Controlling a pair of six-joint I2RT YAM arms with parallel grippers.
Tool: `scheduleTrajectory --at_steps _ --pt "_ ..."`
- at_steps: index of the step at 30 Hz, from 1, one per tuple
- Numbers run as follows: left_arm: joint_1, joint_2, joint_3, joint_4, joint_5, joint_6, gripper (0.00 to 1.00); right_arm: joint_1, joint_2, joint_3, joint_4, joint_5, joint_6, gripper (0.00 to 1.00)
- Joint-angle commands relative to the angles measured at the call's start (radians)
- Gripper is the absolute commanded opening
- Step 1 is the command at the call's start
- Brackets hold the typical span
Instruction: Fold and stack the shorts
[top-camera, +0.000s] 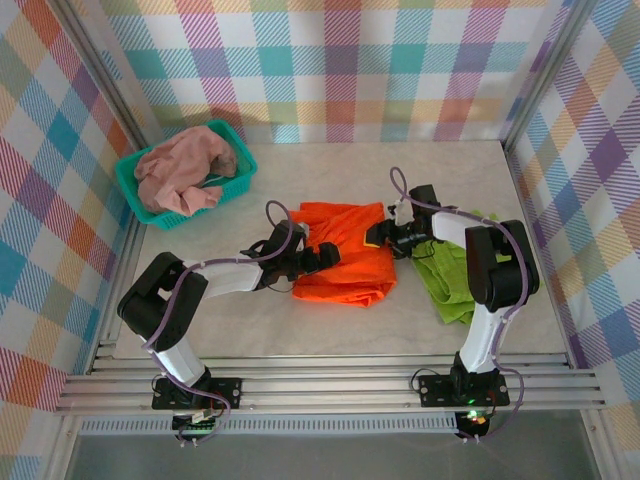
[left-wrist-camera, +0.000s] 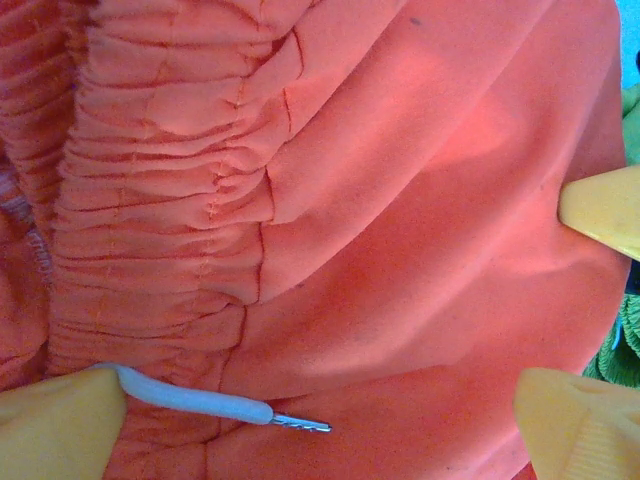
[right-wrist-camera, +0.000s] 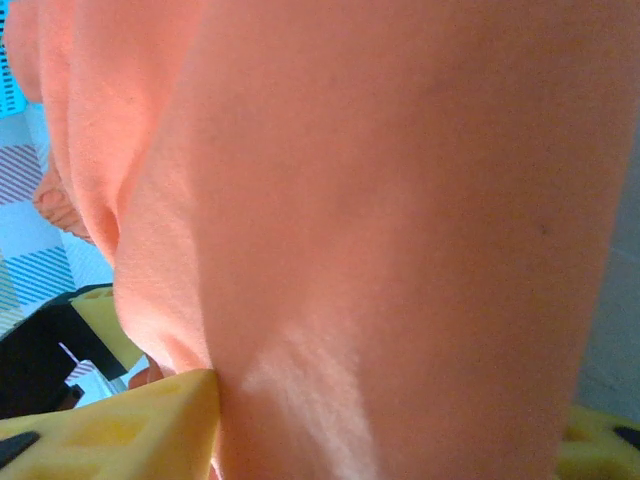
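Straddling the right edge of the orange shorts (top-camera: 345, 265), right claw (top-camera: 385, 238) has cloth filling its gap; cannot tell if clamped. Left claw (top-camera: 322, 257) sits spread wide over the gathered waistband, frame centre. Best to grip both edges firmly before lifting the fold. Green shorts (top-camera: 452, 285) lie right of centre on the tabletop (top-camera: 300, 325). Teal basket (top-camera: 128, 190), upper left, holds the pink shorts (top-camera: 180, 168).

The orange shorts (top-camera: 345, 262) lie loosely folded mid-table, lime green shorts (top-camera: 450, 282) just right, pink shorts (top-camera: 185, 170) crumpled far left.
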Motion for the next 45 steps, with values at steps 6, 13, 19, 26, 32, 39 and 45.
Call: scheduleTrajectory --at_steps 6,13,19,26,32,39,45 --pt "-0.001 0.023 -0.022 -0.050 -0.026 -0.004 1.00 0.030 0.017 0.003 0.022 -0.030 -0.001 0.36" --pt "0.002 -0.094 -0.025 -0.080 -0.065 0.010 1.00 0.038 -0.089 0.043 -0.131 0.125 -0.087 0.07" --pt "0.012 -0.241 -0.038 -0.133 -0.125 0.031 1.00 0.047 -0.219 0.133 -0.369 0.317 -0.191 0.00" --pt "0.017 -0.325 -0.058 -0.159 -0.159 0.048 1.00 0.049 -0.305 0.288 -0.651 0.484 -0.262 0.00" --pt "0.018 -0.332 -0.068 -0.149 -0.158 0.042 1.00 0.048 -0.330 0.457 -0.835 0.564 -0.274 0.00" --pt "0.019 -0.344 -0.065 -0.150 -0.157 0.049 1.00 0.048 -0.354 0.555 -0.942 0.558 -0.303 0.00" --pt "0.019 -0.346 -0.068 -0.148 -0.154 0.049 1.00 0.047 -0.337 0.662 -1.059 0.605 -0.327 0.00"
